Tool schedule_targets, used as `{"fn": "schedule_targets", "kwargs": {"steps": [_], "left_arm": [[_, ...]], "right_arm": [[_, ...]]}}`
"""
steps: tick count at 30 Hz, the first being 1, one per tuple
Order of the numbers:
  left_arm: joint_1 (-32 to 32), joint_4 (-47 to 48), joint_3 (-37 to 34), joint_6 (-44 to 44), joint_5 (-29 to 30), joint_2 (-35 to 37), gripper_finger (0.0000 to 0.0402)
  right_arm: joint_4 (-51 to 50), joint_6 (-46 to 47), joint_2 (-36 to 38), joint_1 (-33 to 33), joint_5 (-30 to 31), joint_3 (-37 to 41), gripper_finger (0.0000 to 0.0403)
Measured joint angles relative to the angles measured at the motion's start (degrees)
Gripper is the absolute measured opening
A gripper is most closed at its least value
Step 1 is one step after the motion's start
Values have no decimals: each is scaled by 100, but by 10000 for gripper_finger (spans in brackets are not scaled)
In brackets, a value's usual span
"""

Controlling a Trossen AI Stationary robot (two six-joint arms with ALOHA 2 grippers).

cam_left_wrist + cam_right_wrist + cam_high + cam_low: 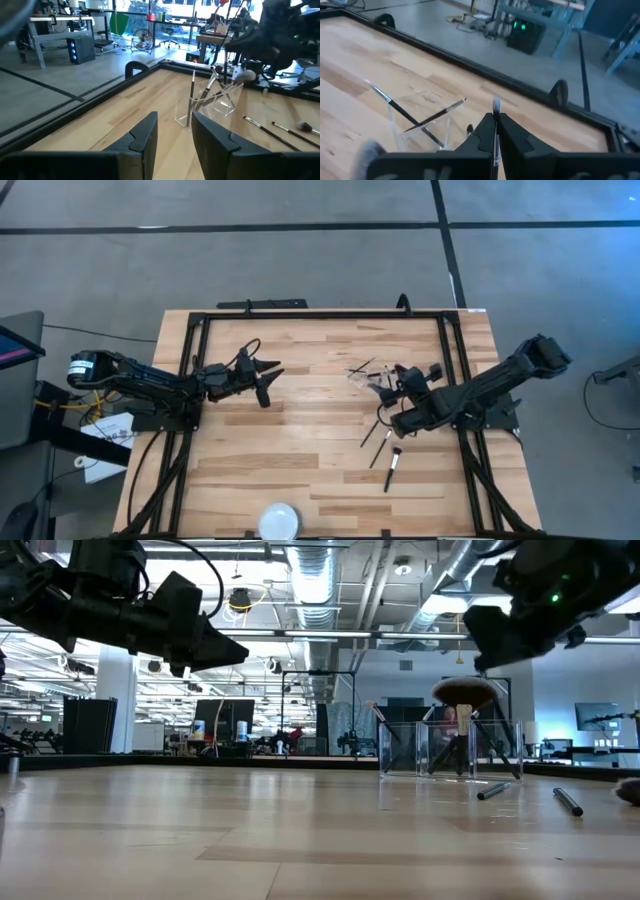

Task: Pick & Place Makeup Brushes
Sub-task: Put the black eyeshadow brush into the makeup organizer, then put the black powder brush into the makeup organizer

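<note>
The clear plastic holder (366, 376) stands on the table's right half with several slender brushes (422, 119) leaning crossed inside it, their tips above its rim. A brush with a fluffy brown head (465, 692) stands in it too. Three more dark brushes (384, 448) lie flat on the wood nearer the front edge. My right gripper (388, 387) hovers right beside the holder, shut on a thin brush (495, 125). My left gripper (268, 376) hangs open over the table's left-centre, well away from the holder (210, 100). My right gripper pinches a slender brush between its two fingers (482, 137). The brush stands upright across the fingers, and its pale bristle tip (496, 104) sticks up above the fingertips. It is lifted clear of the table, above and beside the holder.
A round white dish (278, 522) sits at the near edge, centre. A black frame rail (320, 315) runs around the tabletop. Bare wood lies between the two arms and in front of the left gripper. Loose brushes (567, 802) lie near the right arm.
</note>
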State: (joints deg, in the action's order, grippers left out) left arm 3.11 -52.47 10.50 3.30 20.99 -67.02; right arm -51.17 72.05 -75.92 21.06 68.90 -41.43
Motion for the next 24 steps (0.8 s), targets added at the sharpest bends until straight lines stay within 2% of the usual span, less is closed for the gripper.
{"fn": "schedule_targets", "kwargs": {"steps": [8, 18, 21, 24], "left_arm": [[0, 7, 0, 17, 0, 0, 117], [-17, 33, 0, 19, 0, 0, 117], [-56, 62, 0, 20, -2, 0, 117], [-57, 62, 0, 53, -56, 0, 117]], "right_arm": [[106, -272, -13, -162, -774, 55, 12], [174, -359, -15, -238, -1388, -53, 97], [95, -638, -15, -160, -1937, -469, 119], [76, -626, -15, -80, -2803, -1001, 136]]}}
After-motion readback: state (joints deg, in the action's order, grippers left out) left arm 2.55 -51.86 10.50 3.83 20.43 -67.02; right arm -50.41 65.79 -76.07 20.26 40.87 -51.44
